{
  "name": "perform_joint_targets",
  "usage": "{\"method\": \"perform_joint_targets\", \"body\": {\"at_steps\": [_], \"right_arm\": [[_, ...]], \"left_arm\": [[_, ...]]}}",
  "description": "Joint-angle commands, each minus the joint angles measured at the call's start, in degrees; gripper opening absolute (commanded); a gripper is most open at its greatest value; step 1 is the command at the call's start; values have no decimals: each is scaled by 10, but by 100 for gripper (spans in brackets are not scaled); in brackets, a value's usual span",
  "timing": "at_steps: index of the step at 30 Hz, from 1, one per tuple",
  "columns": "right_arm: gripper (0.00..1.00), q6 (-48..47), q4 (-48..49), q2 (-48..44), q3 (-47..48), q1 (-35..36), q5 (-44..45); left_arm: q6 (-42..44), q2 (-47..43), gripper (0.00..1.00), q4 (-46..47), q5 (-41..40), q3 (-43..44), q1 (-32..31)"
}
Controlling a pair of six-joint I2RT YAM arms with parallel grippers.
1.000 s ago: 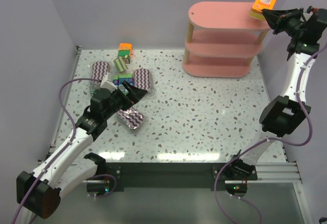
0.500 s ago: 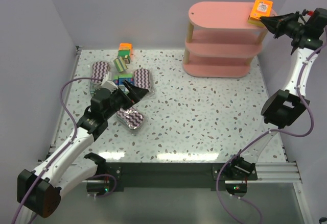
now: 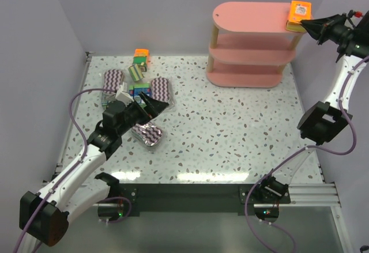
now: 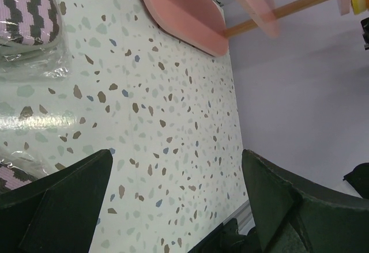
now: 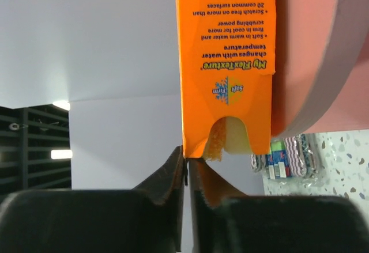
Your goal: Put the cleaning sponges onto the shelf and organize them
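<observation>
Nearest the arm bases, the left gripper [image 3: 151,104] hangs over the speckled table [image 3: 230,132], at about ten o'clock from the table's middle. Its jaws are spread wide. The wrist view shows both dark fingers [image 4: 63,198] far apart, with only tabletop between them. Just at its six o'clock lies a purple-white zigzag pack [image 3: 147,133] in clear wrap.

Beyond the gripper, more sponges sit in a loose cluster: two more zigzag packs [image 3: 113,80] with blue-green boxes [image 3: 138,87] among them. At the cluster's twelve o'clock edge lies a loose orange pack [image 3: 140,53].

Farther back, at one o'clock on the table, stands the pink shelf [image 3: 248,17] with its three oval boards on pale wooden posts. At the three o'clock end of the top board rests an orange sponge pack [image 3: 298,12], right at the board's tip.

The right gripper [image 3: 306,25] is raised high and meets this pack from its four o'clock side. Its jaws are drawn almost together — the wrist view shows only a hairline slit. The tips sit at the pack's near corner, but I cannot tell whether they pinch the card.
</observation>
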Motion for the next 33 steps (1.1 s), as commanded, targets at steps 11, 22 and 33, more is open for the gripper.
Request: {"method": "perform_joint_targets", "body": {"at_steps": [11, 22, 33], "right_arm": [[57, 3, 12, -30, 10, -16, 11], [58, -49, -37, -101, -61, -18, 145], [59, -36, 0, -121, -99, 5, 218]], "left_arm": [[-8, -6, 100, 21, 10, -2, 3], [-7, -4, 100, 20, 12, -3, 3], [-5, 11, 100, 28, 20, -2, 3]]}}
